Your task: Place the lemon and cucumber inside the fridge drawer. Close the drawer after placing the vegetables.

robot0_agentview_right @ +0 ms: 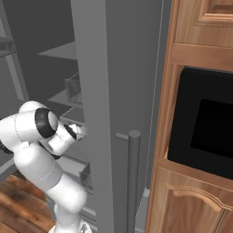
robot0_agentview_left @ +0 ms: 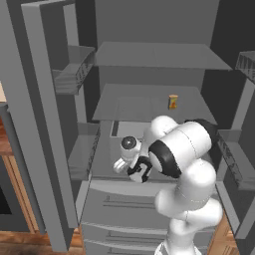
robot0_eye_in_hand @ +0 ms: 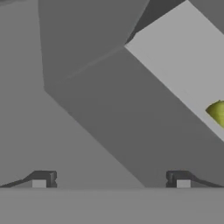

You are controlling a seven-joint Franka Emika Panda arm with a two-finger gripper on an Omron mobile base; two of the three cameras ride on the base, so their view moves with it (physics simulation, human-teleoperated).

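the white arm (robot0_agentview_left: 184,164) is folded at the elbow and reached forward; the gripper (robot0_eye_in_hand: 111,179) is held with its fingertips (robot0_eye_in_hand: 43,179) spread wide, nothing between them.

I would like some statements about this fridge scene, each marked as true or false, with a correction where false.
1. The gripper is closed on the lemon. False: its fingertips stand wide apart with nothing between them.
2. In the hand view, the lemon shows at the right edge, on a pale surface. True.
3. A small orange-yellow carton stands upright on a fridge shelf. True.
4. The carton lies on the wooden floor. False: it is on the shelf, above the arm.
5. The fridge door is shut. False: it stands open, and the shelves inside are visible.
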